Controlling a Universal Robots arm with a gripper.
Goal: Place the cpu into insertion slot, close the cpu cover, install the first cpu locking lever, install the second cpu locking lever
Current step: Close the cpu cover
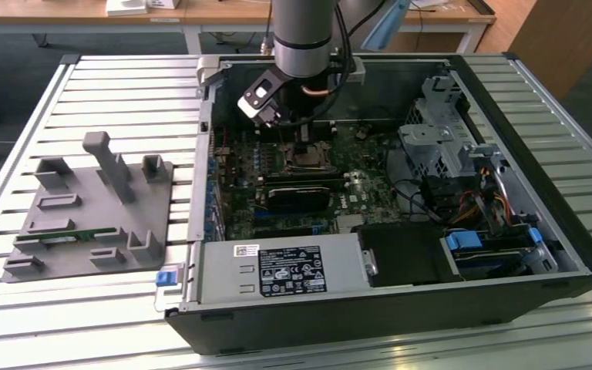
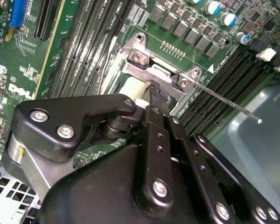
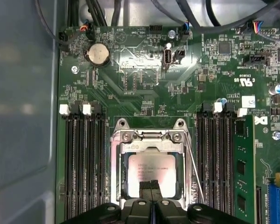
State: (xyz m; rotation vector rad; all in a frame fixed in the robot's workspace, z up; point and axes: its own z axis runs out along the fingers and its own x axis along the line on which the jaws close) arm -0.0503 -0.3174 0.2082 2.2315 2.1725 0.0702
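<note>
The cpu (image 3: 151, 169), a silver-grey square chip, lies in the insertion slot (image 3: 150, 136) on the green motherboard. The cpu cover (image 3: 116, 172), a silver frame, lies flat around the chip, which shows through its window. My gripper (image 3: 151, 185) is shut, its black fingertips pressed together over the chip's near edge with nothing seen between them. A thin wire locking lever (image 3: 195, 173) slants free along one side of the socket; it also juts out past the socket's hinge end in the second wrist view (image 2: 226, 101). In the exterior view the arm reaches down into the open computer case over the socket (image 1: 307, 158).
Black memory slots (image 3: 81, 158) flank the socket, with a green memory stick (image 3: 242, 172) beyond one bank. A coin battery (image 3: 98, 53) and cables sit further along the board. The grey case wall (image 3: 23, 93) is close. A grey fixture plate (image 1: 90, 208) lies at the exterior view's left.
</note>
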